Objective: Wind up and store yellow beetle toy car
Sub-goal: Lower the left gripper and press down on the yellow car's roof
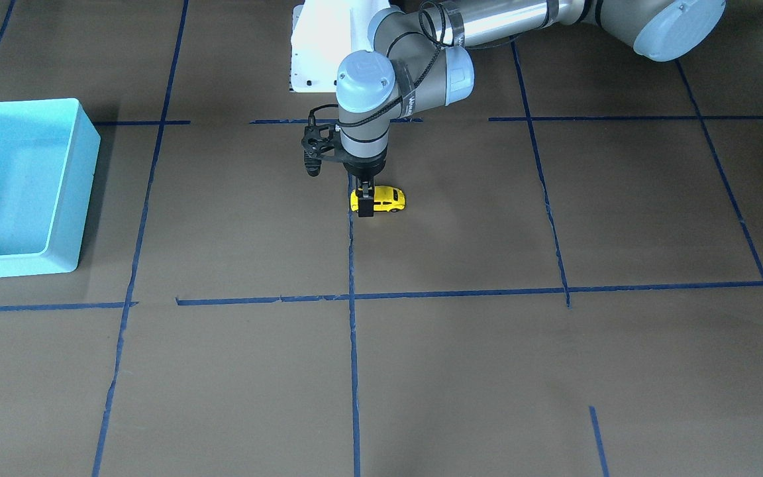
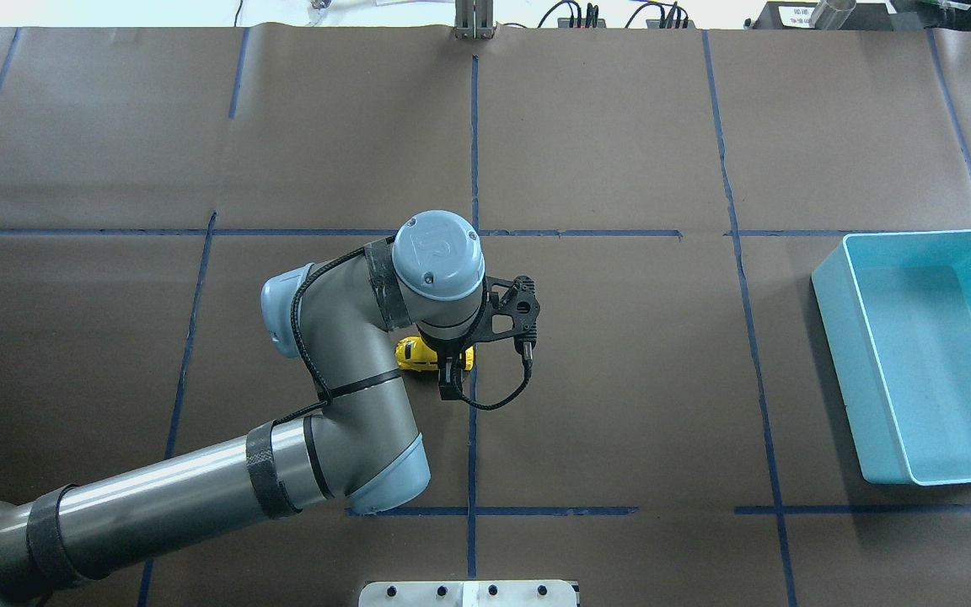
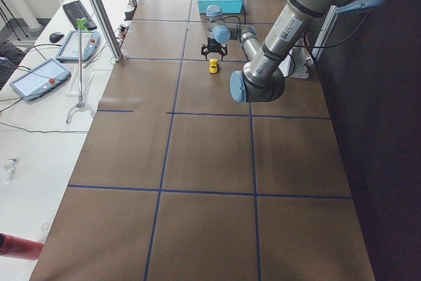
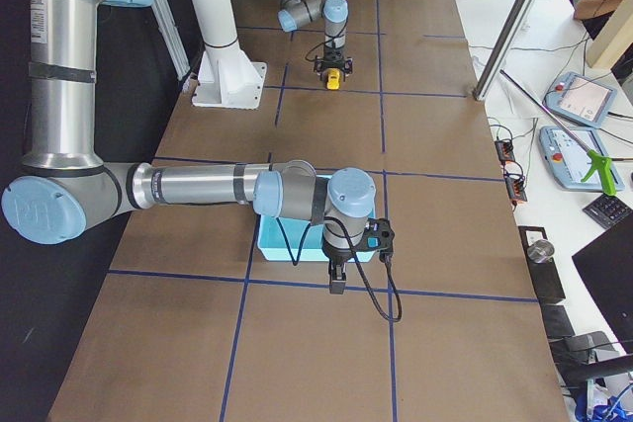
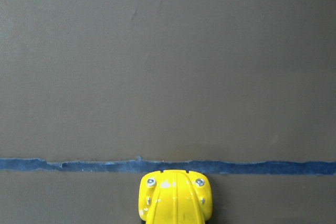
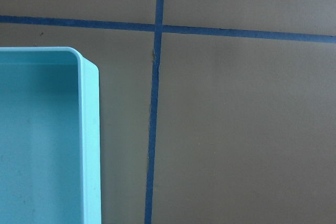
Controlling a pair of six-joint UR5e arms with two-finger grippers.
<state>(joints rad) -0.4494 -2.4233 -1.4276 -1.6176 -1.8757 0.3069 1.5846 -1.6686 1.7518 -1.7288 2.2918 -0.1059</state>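
Observation:
The yellow beetle toy car (image 1: 389, 199) stands on the brown table, next to a blue tape line. My left gripper (image 1: 364, 203) comes straight down on one end of it, with a finger on each side, still open. The car also shows in the overhead view (image 2: 414, 354) under the left wrist, and its rounded end shows at the bottom of the left wrist view (image 5: 176, 199). The right gripper (image 4: 336, 282) shows only in the exterior right view, hanging near the turquoise bin (image 4: 269, 240). I cannot tell whether it is open or shut.
The turquoise bin (image 2: 829, 297) stands near the table's right end, with nothing in it that I can see; its corner shows in the right wrist view (image 6: 90, 129). Blue tape lines cross the brown paper. A white arm base (image 1: 315, 59) stands behind the car.

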